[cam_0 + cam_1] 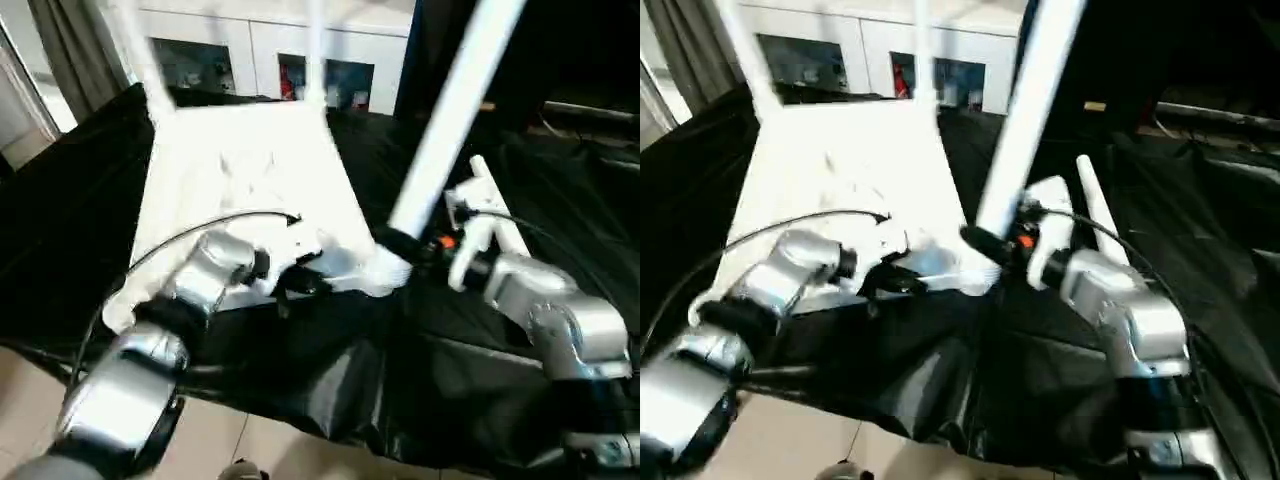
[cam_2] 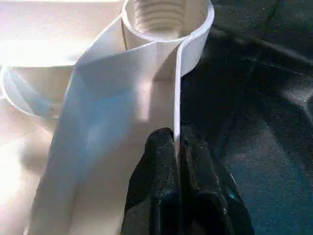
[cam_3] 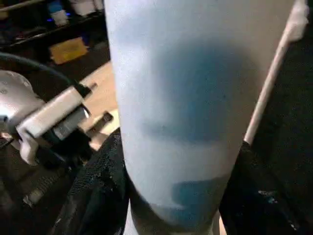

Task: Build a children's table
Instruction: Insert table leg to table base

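Table top (image 1: 240, 190) lies upside down on black cloth (image 1: 330, 390). Left gripper (image 2: 177, 147) pinches its rim just below an empty socket (image 2: 164, 19); right gripper (image 1: 400, 248) clasps a leg (image 1: 445, 120). Keep the leg upright while seating it, I'd judge.

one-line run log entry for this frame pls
stage: leg fitting | left tool: shut on tabletop rim | right tool: gripping leg at near corner | two legs already upright at far corners | spare leg on black cloth

tabletop (image 1: 240, 190): white, upside down, ribbed | legs: two upright far corners | third leg (image 1: 450, 120): tilted, near corner
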You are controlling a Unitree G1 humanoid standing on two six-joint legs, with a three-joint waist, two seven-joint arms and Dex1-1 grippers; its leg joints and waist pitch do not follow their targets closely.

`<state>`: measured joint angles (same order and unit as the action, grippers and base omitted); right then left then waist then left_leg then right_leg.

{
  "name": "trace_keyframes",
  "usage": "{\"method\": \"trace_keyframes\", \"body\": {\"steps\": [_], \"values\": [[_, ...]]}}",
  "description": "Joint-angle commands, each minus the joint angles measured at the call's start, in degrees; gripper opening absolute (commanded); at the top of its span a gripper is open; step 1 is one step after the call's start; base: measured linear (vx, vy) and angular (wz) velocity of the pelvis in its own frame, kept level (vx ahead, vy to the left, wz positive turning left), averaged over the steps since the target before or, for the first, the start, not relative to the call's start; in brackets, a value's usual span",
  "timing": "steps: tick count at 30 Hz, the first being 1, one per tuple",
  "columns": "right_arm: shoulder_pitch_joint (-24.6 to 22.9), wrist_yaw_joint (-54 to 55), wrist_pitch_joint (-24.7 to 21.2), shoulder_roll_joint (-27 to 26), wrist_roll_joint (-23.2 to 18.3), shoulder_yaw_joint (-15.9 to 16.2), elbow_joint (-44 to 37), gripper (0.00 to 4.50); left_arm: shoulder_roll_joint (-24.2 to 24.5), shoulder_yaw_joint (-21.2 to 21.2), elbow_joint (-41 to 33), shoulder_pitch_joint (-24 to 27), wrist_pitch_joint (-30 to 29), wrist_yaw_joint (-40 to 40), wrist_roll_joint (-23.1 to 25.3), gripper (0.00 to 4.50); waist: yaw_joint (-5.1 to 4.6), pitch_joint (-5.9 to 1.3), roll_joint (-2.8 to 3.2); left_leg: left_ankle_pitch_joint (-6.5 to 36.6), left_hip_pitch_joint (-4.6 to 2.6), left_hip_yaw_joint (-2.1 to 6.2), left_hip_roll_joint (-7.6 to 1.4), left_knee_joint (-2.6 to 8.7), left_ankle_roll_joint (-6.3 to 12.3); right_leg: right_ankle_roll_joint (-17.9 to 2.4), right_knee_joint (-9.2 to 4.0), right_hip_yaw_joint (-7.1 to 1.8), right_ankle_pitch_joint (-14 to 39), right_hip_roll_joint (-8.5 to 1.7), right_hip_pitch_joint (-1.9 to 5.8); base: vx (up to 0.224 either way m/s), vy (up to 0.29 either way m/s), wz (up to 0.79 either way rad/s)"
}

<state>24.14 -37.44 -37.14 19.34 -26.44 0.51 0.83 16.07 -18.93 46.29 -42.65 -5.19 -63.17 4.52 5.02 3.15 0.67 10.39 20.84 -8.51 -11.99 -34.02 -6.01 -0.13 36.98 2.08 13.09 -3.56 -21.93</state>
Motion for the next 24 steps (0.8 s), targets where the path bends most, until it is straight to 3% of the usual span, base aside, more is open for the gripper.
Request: {"method": "trace_keyframes", "body": {"steps": [1, 2, 4, 7, 11, 12, 14, 15, 19, 20, 24], "values": [[1.5, -0.2, 1.0, 0.1, 0.8, 0.3, 1.8, 1.91, -0.6, 0.6, -2.2, 3.9, -1.4, 1.1, -1.7, 0.0, 0.34, -3.7, -1.38, 6.1, -0.19, -0.78, -0.66, 3.72, 1.75, -13.6, -4.63, -2.2, 2.5, -3.86, 3.23, 0.0, 0.0, 0.0], [1.7, -0.2, 1.1, 0.0, 0.8, 0.4, 2.1, 1.91, -0.6, 0.7, -2.7, 4.2, -1.4, 1.2, -1.6, 0.0, 0.28, -3.64, -1.58, 6.0, -0.13, -0.84, -0.64, 3.77, 1.72, -13.2, -4.77, -2.18, 3.2, -3.8, 3.17, 0.0, 0.0, 0.0], [2.2, -0.1, 1.6, -0.3, 1.5, 1.0, 3.2, 1.91, -0.2, 1.1, -5.5, 5.7, -2.6, 1.7, -1.5, 0.0, 0.19, -3.64, -1.39, 5.6, -0.06, -0.8, -0.66, 3.84, 1.4, -12.4, -4.77, -2.17, 3.6, -3.75, 2.99, 0.0, 0.0, 0.0], [2.6, -0.1, 2.8, -0.7, 2.8, 1.9, 4.6, 1.91, 0.9, 1.1, -9.8, 8.0, -4.7, 1.5, -1.6, 0.0, 0.02, -3.83, -1.38, 4.0, 0.15, -0.75, -0.61, 3.8, 1.5, -12.1, -4.35, -2.12, 0.6, -3.71, 3.09, 0.0, 0.0, 0.0], [3.1, 0.1, 3.6, -0.9, 3.8, 2.5, 6.1, 1.91, 1.7, 1.1, -13.2, 9.5, -6.2, 1.5, -1.7, 0.0, -0.01, -4.1, -1.3, 1.6, 0.11, -0.89, -0.44, 3.57, 2.67, -12.7, -4.01, -2.16, -4.4, -3.5, 3.2, 0.0, 0.0, 0.0], [3.4, 0.4, 3.8, -1.0, 4.3, 2.7, 6.6, 1.91, 1.9, 1.4, -14.1, 9.9, -6.5, 1.6, -1.9, 0.0, -0.04, -4.15, -0.99, 1.3, 0.12, -0.87, -0.4, 3.52, 2.75, -12.9, -3.93, -2.1, -5.6, -3.42, 3.13, 0.0, 0.0, 0.0], [3.7, 0.8, 4.4, -1.2, 5.1, 3.2, 7.7, 1.91, 2.0, 1.7, -14.9, 10.1, -6.6, 1.6, -2.2, 0.0, -0.16, -4.13, -1.12, 1.4, 0.11, -0.92, -0.32, 3.52, 2.82, -13.1, -3.97, -2.11, -6.1, -3.34, 3.16, 0.0, 0.0, 0.0], [4.0, 0.9, 5.0, -1.4, 5.9, 3.6, 8.6, 1.91, 2.0, 2.0, -15.6, 10.2, -6.7, 1.6, -2.5, 0.0, -0.22, -4.17, -0.73, 1.4, 0.12, -0.86, -0.38, 3.51, 2.79, -13.2, -3.87, -2.11, -6.4, -3.42, 3.16, 0.0, 0.0, 0.0], [4.5, 0.8, 5.4, -1.5, 7.0, 4.6, 9.6, 1.91, 2.1, 2.8, -17.7, 11.1, -7.5, 1.5, -3.3, 0.0, -0.43, -4.16, -0.97, 1.8, 0.1, -0.94, -0.31, 3.54, 2.77, -13.5, -3.98, -2.09, -6.8, -3.31, 3.31, 0.0, 0.0, 0.0], [4.5, 0.8, 5.4, -1.5, 7.0, 4.6, 9.6, 1.91, 2.1, 2.8, -17.8, 11.1, -7.5, 1.5, -3.3, 0.0, -0.44, -4.19, -0.62, 1.8, 0.1, -0.87, -0.36, 3.53, 2.7, -13.5, -3.91, -2.1, -6.9, -3.36, 3.34, 0.0, 0.0, 0.0], [5.0, -0.6, 4.7, -1.0, 7.7, 5.8, 10.3, 1.91, 2.2, 3.6, -19.2, 12.0, -8.0, 1.5, -4.3, 0.0, -0.91, -4.17, -0.92, 2.2, 0.15, -0.88, -0.33, 3.57, 2.98, -13.8, -3.99, -2.04, -6.8, -3.32, 3.44, 0.0, 0.0, 0.0]]}}
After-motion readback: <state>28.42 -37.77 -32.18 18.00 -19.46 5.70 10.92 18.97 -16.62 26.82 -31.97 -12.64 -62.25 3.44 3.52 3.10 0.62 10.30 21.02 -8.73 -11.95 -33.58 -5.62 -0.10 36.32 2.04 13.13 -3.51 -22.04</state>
